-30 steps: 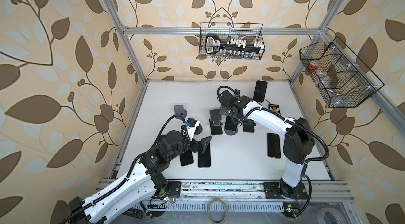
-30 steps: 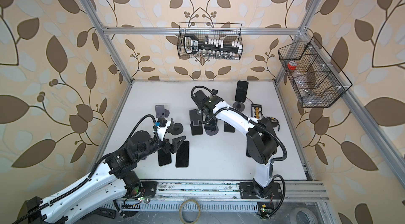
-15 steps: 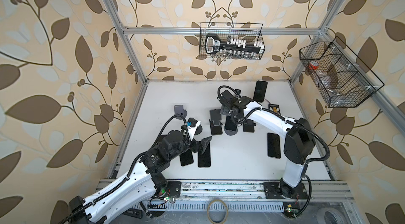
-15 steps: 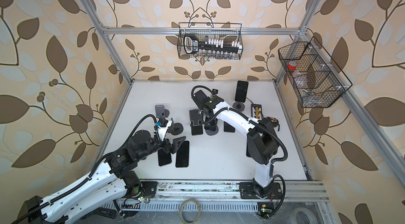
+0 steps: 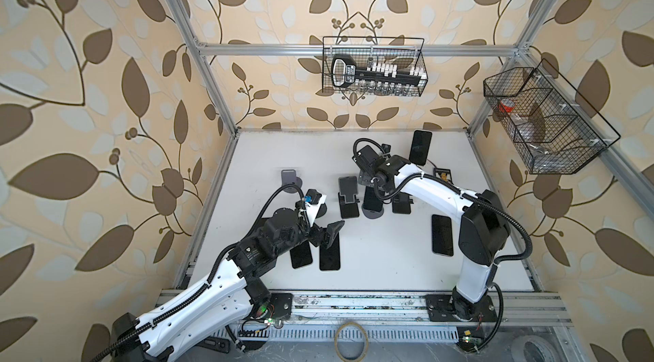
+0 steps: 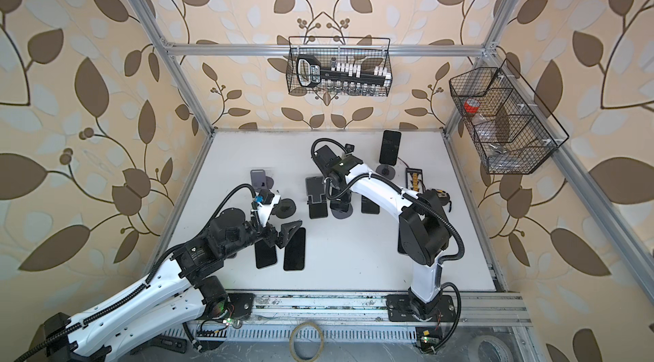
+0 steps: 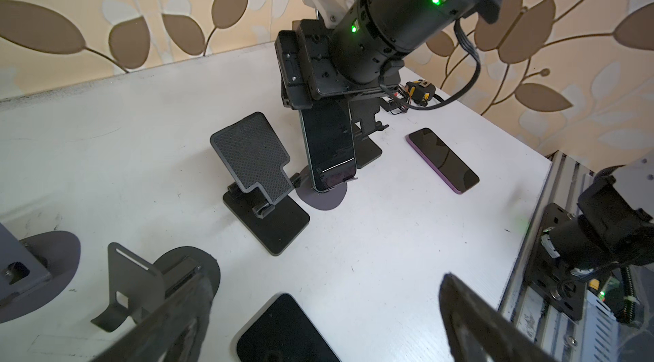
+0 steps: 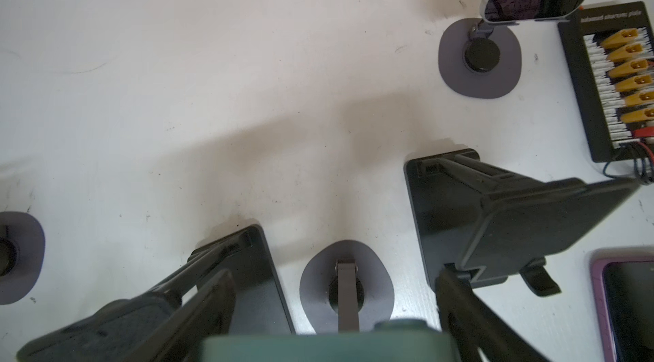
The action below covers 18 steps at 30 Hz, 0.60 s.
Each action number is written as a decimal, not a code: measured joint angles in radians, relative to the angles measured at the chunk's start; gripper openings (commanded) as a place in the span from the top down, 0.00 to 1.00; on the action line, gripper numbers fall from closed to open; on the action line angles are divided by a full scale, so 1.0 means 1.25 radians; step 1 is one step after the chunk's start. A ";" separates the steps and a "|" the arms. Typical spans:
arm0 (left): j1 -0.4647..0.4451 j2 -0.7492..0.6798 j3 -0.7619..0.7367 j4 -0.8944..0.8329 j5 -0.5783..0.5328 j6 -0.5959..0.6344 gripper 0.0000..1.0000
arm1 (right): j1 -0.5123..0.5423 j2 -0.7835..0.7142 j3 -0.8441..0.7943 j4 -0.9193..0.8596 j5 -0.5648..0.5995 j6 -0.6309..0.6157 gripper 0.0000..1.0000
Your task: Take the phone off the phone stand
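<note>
Now the right gripper (image 8: 331, 271) clamps the phone (image 7: 329, 144), which leans on its phone stand (image 7: 323, 197). At eight o'clock from it, the left gripper (image 5: 326, 234) hangs wide, empty.

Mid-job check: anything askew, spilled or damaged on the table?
Nothing stands out. The right claw is shut on the top of the phone, which leans on its stand; other stands sit upright, loose phones lie flat, nothing spilled.
</note>
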<state>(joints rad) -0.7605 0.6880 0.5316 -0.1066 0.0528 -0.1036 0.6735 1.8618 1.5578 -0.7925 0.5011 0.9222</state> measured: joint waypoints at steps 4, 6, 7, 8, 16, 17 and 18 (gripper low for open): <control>0.000 0.008 0.000 0.000 0.000 0.000 0.01 | -0.007 0.000 -0.005 0.005 -0.001 -0.008 0.15; 0.000 0.013 0.003 -0.001 0.000 0.000 0.01 | -0.007 0.000 -0.006 0.009 -0.003 -0.013 0.16; 0.000 0.015 0.005 0.000 0.000 0.000 0.01 | -0.007 0.000 -0.007 0.011 -0.003 -0.018 0.17; 0.000 0.017 0.006 0.000 0.000 0.000 0.01 | -0.007 0.000 -0.007 0.013 -0.004 -0.021 0.18; 0.000 0.041 0.012 0.005 0.000 0.000 0.01 | -0.007 0.000 -0.009 0.027 -0.013 -0.042 0.22; 0.000 0.044 0.012 0.005 0.000 0.000 0.01 | -0.007 0.000 -0.009 0.028 -0.013 -0.044 0.23; 0.000 0.049 0.012 0.005 0.000 0.000 0.01 | -0.007 0.000 -0.009 0.028 -0.013 -0.046 0.25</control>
<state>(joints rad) -0.7605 0.7490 0.5468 -0.1001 0.0532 -0.1040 0.6643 1.8618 1.5459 -0.7570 0.4847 0.8646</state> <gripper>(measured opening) 0.989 0.773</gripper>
